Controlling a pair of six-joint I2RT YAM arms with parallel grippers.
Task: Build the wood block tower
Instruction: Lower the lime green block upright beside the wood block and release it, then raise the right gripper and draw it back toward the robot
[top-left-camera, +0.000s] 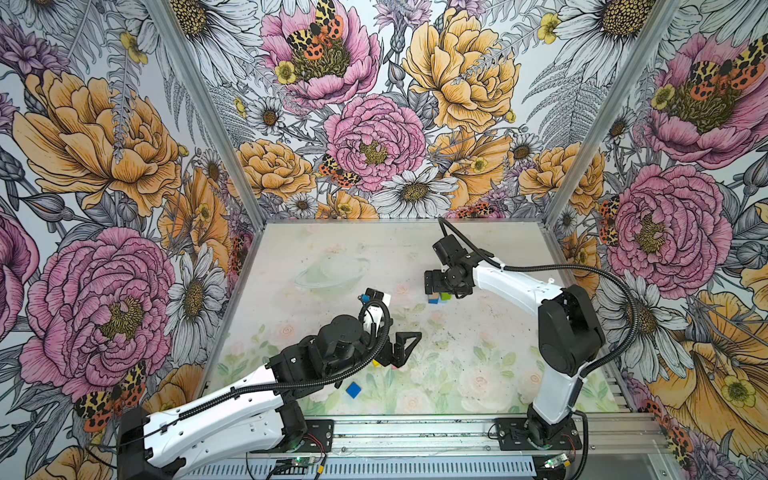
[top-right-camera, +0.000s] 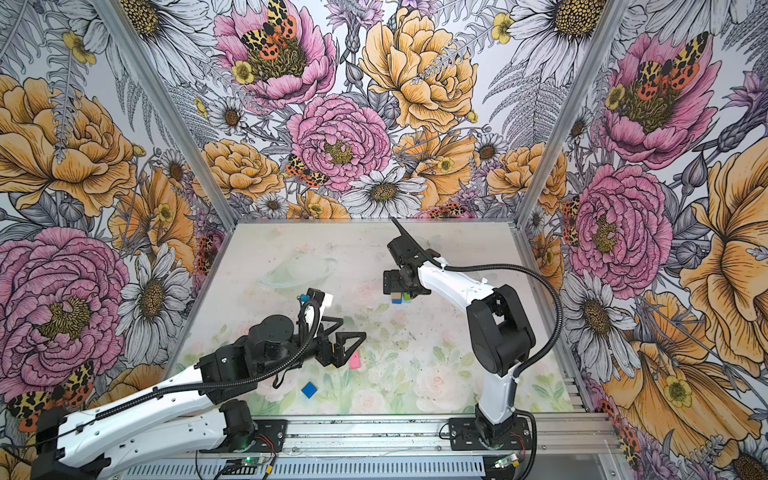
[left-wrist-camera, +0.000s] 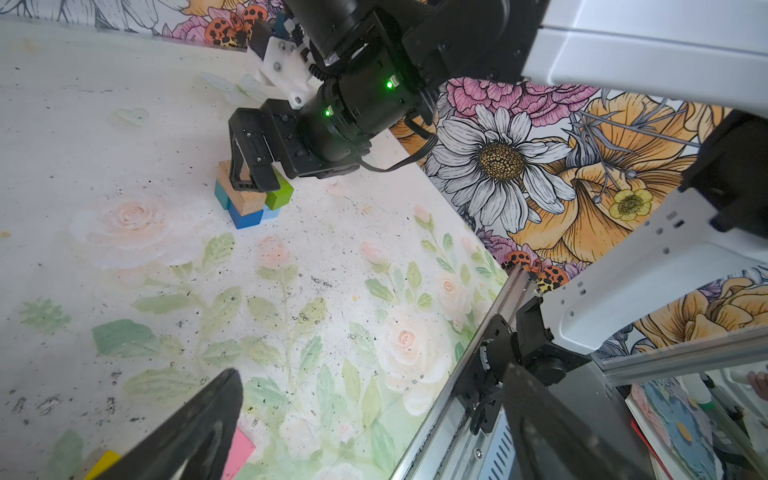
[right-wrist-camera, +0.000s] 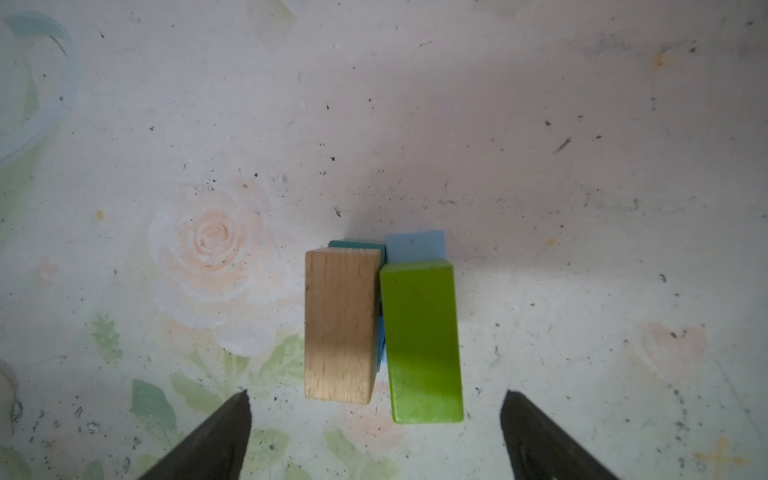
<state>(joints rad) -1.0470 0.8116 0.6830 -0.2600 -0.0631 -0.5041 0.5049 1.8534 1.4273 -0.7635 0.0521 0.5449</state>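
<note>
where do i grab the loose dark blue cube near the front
Come straight down on the dark blue cube and pinch two opposite side faces. It lies flat and alone on the table, turned cornerwise to the front edge, so match that angle.

Bricks (right-wrist-camera: 338, 328) side by side atop cubes (right-wrist-camera: 415, 246)
</note>
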